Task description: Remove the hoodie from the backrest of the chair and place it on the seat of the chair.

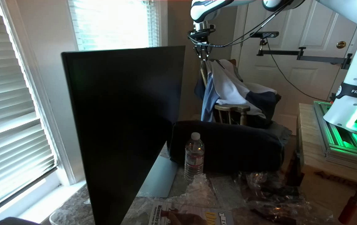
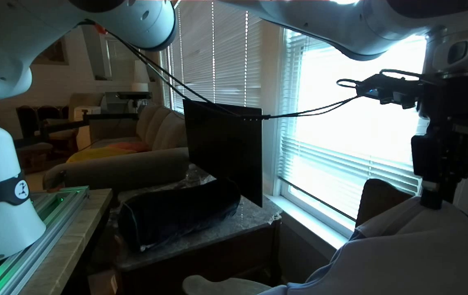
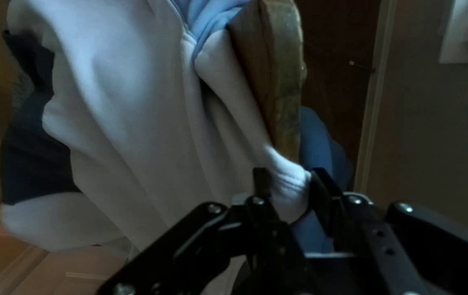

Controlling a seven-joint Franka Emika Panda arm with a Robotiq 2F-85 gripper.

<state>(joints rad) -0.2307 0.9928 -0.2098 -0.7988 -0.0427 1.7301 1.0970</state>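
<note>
The hoodie [image 1: 231,87] is draped over the top of the backrest [image 3: 279,73] of the wooden chair [image 1: 232,107], its upper end at the gripper [image 3: 290,177] and the rest trailing down. In an exterior view its long axis slants from the upper left down to the right, finishing in a navy patch [image 1: 261,101]; a light blue part [image 1: 209,100] drops almost straight down on the left. In the wrist view the long folds run downward and to the right, drawing together at the fingertips [image 3: 261,181].

The bare wooden edge of the backrest runs almost straight down the wrist view and stops just above the fingertips, where pale cloth wraps over it; blue cloth [image 3: 316,139] shows past it on the right. In an exterior view the black monitor [image 1: 125,125] stands nearer than the chair and to its left, and the door [image 1: 315,28] is on the far side. In an exterior view the window [image 2: 340,147] is beyond the gripper, and the table [image 2: 254,217], with a black bag [image 2: 176,213] on it, stands to the left of the hoodie and farther off, with open room between.

The gripper points downward, its fingertips close together on a fold of the hoodie that fills the narrow gap and touches both; whether wood is caught there too, I cannot tell. Most of the hoodie lies below the gripper, and in the wrist view its broad pale body is to the left of the fingertips.
</note>
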